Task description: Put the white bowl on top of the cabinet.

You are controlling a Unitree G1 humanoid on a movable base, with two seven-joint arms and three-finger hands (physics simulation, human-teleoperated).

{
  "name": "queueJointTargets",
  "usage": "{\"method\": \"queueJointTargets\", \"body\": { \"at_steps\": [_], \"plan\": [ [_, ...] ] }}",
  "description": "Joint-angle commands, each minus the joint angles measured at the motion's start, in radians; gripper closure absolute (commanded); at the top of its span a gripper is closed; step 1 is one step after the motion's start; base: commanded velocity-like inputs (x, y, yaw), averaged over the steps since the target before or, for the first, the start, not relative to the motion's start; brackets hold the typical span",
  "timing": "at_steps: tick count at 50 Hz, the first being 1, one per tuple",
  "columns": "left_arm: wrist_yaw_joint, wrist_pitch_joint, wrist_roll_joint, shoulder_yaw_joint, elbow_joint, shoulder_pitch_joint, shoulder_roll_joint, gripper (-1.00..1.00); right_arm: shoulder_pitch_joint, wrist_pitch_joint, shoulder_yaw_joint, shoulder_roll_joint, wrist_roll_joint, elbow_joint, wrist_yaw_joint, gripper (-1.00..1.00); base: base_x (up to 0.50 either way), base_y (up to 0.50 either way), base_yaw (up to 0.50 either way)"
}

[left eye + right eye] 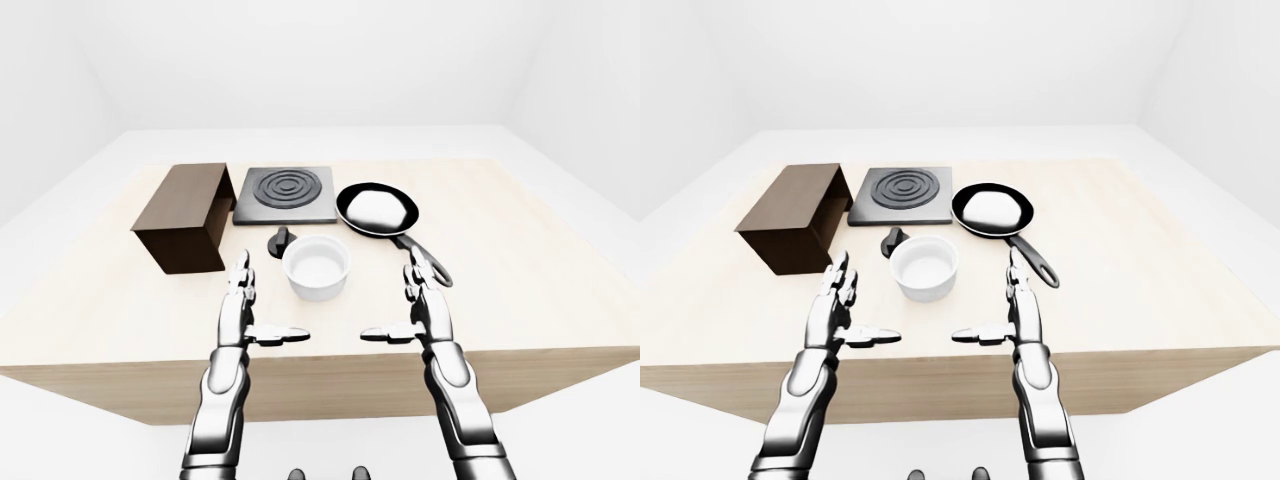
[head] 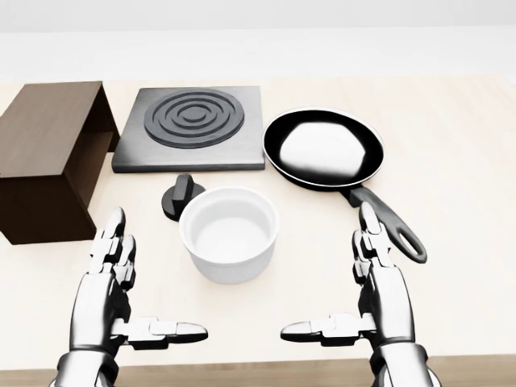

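A white bowl [image 2: 230, 234] stands upright and empty on the wooden table [image 2: 468, 185], in the middle of the head view. The dark brown cabinet [image 2: 44, 157] sits at the left, its open side facing right. My left hand [image 2: 133, 302] hovers open at the lower left of the bowl, fingers straight up and thumb pointing inward. Mirroring it at the lower right, my right hand [image 2: 355, 298] is also open. Neither hand touches the bowl.
A black stove plate [image 2: 192, 125] with ring pattern lies above the bowl. A small black knob [image 2: 181, 196] stands just left of the bowl's rim. A black frying pan [image 2: 324, 149] with a white inner bottom lies at the right, its handle [image 2: 391, 226] reaching toward my right hand.
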Motion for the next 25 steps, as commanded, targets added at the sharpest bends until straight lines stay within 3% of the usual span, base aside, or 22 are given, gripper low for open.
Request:
{"method": "queueJointTargets", "body": {
  "at_steps": [1,4,11,25],
  "plan": [
    [-0.021,0.003,0.002,0.018,-0.008,0.008,0.01,-1.0,0.026,-0.007,0.006,-0.005,-0.036,-0.018,0.016,-1.0,0.0,0.0,0.0],
    [-0.022,0.002,0.003,0.018,-0.007,0.008,0.01,-1.0,0.021,0.009,0.003,-0.005,-0.029,-0.018,0.024,-1.0,0.0,0.0,0.0],
    [-0.018,-0.012,0.019,0.006,0.008,0.011,0.006,-1.0,0.018,0.005,0.005,-0.005,-0.04,-0.009,0.023,-1.0,0.0,0.0,0.0],
    [-0.021,-0.015,0.025,0.006,0.018,0.009,0.007,-1.0,0.014,0.013,0.003,-0.005,-0.028,-0.01,0.037,-1.0,0.06,0.0,0.0]
  ]
}}
